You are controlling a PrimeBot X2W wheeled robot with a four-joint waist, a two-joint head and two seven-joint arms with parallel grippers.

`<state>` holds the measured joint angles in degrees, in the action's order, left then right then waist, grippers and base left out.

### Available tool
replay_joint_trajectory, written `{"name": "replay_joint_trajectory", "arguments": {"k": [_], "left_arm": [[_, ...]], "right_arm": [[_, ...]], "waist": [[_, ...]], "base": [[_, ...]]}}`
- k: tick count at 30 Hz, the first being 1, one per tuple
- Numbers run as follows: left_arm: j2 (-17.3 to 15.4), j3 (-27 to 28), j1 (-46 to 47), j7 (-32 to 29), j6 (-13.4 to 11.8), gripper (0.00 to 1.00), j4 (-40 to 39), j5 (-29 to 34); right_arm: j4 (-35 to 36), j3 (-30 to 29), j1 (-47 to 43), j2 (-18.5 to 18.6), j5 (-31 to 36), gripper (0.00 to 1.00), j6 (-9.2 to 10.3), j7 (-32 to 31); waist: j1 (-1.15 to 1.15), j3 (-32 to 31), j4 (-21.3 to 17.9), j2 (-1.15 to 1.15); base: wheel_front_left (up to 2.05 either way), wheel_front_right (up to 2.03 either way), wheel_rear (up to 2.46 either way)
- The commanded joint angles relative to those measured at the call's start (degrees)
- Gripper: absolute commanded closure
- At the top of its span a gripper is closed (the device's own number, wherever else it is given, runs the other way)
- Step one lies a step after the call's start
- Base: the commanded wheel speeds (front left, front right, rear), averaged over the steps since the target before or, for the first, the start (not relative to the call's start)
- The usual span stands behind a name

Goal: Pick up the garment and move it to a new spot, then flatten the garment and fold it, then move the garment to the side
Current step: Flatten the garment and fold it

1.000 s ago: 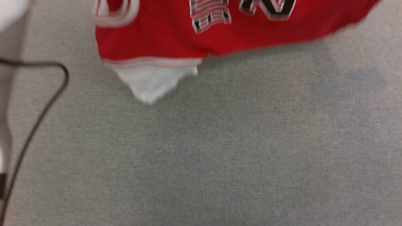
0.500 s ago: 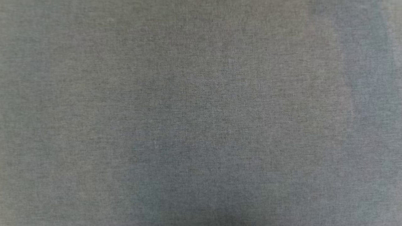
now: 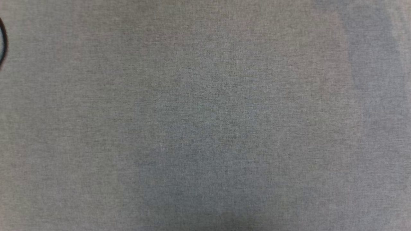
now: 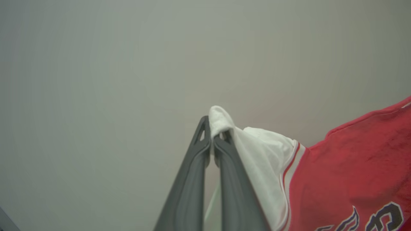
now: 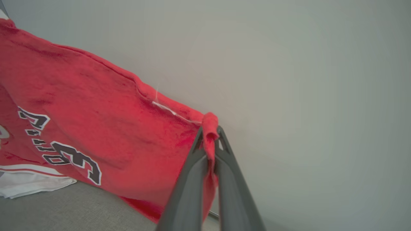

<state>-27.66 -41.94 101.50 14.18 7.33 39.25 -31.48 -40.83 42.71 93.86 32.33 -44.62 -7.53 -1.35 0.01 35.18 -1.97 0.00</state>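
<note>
Red jersey-style shirt with white short sleeves (image 5: 96,122) hangs spread between both arms, in front of a pale wall (image 5: 305,80). Left gripper (image 4: 213,128) clenched on a white sleeve tip. Right gripper (image 5: 210,134) clenched on a red corner. Black white-edged print faces both wrist views. The other white sleeve lies on the grey woven surface (image 3: 205,115). Dark cable loop (image 3: 2,43) at head view's left edge.

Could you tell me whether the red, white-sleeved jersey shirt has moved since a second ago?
Yes. The jersey hung right of the black cable; the grey fabric beside that cable is now bare, so it moved up the head view.
</note>
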Motion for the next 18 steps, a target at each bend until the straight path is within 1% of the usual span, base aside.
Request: {"name": "replay_joint_trajectory", "arguments": {"k": [1,5,9,11,18], "left_arm": [[-0.66,0.0,-3.01,0.58,0.02,1.0,-0.62,-0.68],[-1.69,-0.76,-11.41,0.76,-0.69,1.0,-3.35,-0.26],[-2.99,0.16,-21.03,0.8,-2.16,1.0,-7.85,-1.17],[-3.72,0.66,-26.7,0.8,-3.21,1.0,-10.54,-1.88],[-7.87,0.51,-47.82,0.81,-8.29,1.0,-20.49,-3.58]], "right_arm": [[0.04,1.19,-2.2,0.08,-1.12,1.0,0.04,0.83],[0.88,5.16,-7.65,0.93,-4.43,1.0,0.04,2.6],[2.32,8.91,-13.77,2.29,-7.96,1.0,0.04,4.02],[3.38,10.66,-17.12,3.31,-9.72,1.0,0.04,4.77],[8.38,16.79,-30.46,7.37,-15.03,1.0,0.04,7.28]], "waist": [[-0.01,-2.12,0.64,0.0],[-0.01,-5.57,1.16,0.0],[-0.01,-9.23,1.48,0.0],[-0.01,-11.07,1.72,0.0],[-0.01,-17.3,2.38,0.0]], "base": [[0.0,0.0,0.0],[0.0,0.0,0.0],[0.0,0.0,0.0],[0.0,0.0,0.0],[0.0,0.0,0.0]]}}
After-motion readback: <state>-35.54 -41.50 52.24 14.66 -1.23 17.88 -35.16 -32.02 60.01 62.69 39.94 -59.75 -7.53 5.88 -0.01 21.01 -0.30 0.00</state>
